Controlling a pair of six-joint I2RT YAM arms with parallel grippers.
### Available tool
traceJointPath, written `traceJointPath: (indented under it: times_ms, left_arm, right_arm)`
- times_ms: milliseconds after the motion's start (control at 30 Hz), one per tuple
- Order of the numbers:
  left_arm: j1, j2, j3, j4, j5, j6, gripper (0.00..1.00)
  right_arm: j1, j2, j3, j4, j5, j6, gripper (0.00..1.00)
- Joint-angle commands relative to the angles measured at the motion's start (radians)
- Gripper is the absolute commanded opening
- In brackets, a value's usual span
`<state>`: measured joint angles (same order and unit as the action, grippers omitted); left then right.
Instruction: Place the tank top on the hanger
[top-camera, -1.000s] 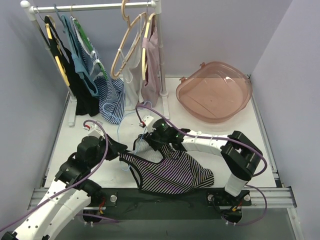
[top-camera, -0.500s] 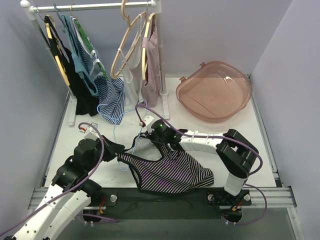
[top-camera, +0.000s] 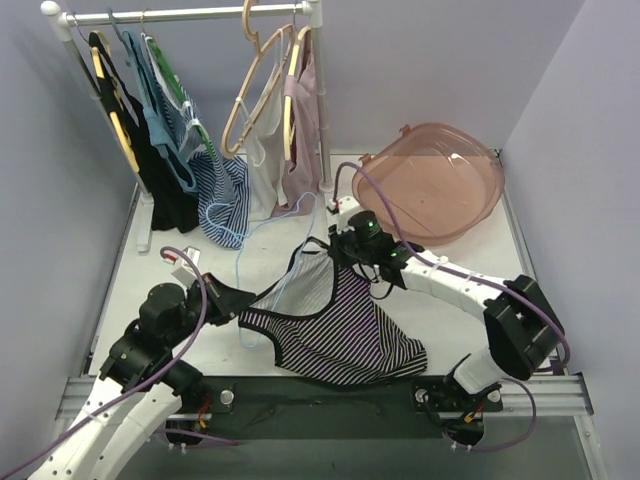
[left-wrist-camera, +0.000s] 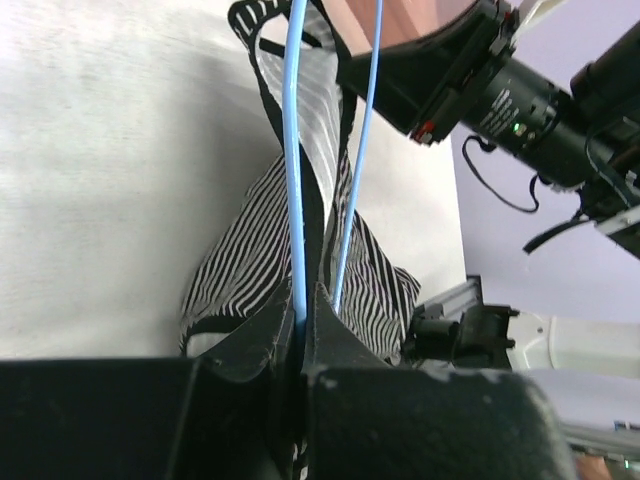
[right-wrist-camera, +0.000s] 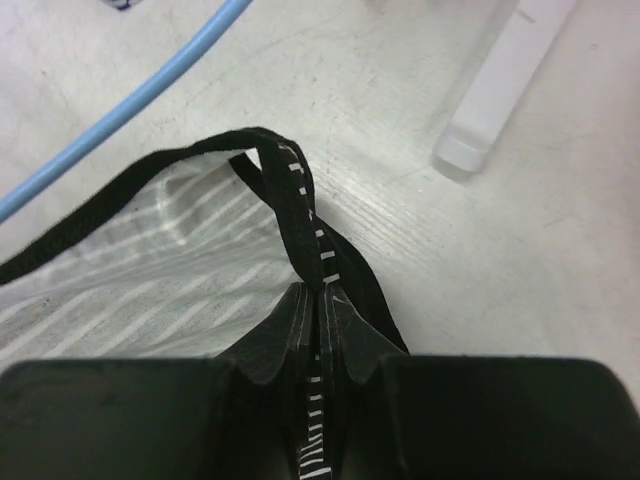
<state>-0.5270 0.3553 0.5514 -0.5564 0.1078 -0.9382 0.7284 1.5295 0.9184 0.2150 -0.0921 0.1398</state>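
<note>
The tank top (top-camera: 340, 335) lies on the table (top-camera: 510, 265) between the two arms. Its body is bunched toward the near edge, and one strap is drawn up and away to the right pincer (top-camera: 337, 250), the nearer one to that strap. The left pincer (top-camera: 238, 300) sits at the top's left corner.

From the left wrist, the left pincer (left-wrist-camera: 300, 312) is pressed together on the pale-blue hanger (left-wrist-camera: 295, 150). Its rod runs straight away, alongside the stretched strap opening. I cannot tell whether the rod already passes inside that opening.

From the right wrist, the right pincer (right-wrist-camera: 320, 295) pinches the black-trimmed strap. The cloth spreads off to its left, with thin black-and-white stripes outside and pale grey inside. I judge the coming move turns on carrying that strap over the rod's end.
</note>
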Motion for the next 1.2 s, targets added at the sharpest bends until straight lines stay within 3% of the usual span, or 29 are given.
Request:
traceJointPath:
  times_ms: [0, 267, 400, 633, 800, 1000, 1167]
  left_arm:
    - [0.007, 0.043, 0.022, 0.159, 0.130, 0.056, 0.00]
    - [0.007, 0.201, 0.134, 0.100, 0.250, 0.220, 0.00]
    - [0.007, 0.231, 0.139, 0.070, 0.273, 0.245, 0.00]
    - [0.007, 0.275, 0.130, 0.033, 0.308, 0.254, 0.00]
    - [0.007, 0.284, 0.113, -0.023, 0.276, 0.251, 0.00]
    - [0.007, 0.271, 0.067, 0.022, 0.260, 0.197, 0.00]
    - [0.007, 0.278, 0.025, 0.073, 0.277, 0.173, 0.00]
  right_arm:
    - [-0.082, -0.097, -0.035, -0.031, -0.058, 0.053, 0.00]
    - [-0.274, -0.189, -0.079, -0.040, -0.130, 0.145, 0.00]
    - [-0.305, -0.212, -0.096, -0.026, -0.210, 0.182, 0.00]
    - [-0.305, -0.218, -0.191, 0.032, -0.396, 0.187, 0.02]
    - [-0.305, -0.195, -0.257, -0.008, -0.337, 0.139, 0.00]
    - [-0.265, -0.178, -0.332, 0.010, -0.310, 0.112, 0.01]
    - [-0.222, -0.125, -0.293, 0.018, -0.302, 0.092, 0.11]
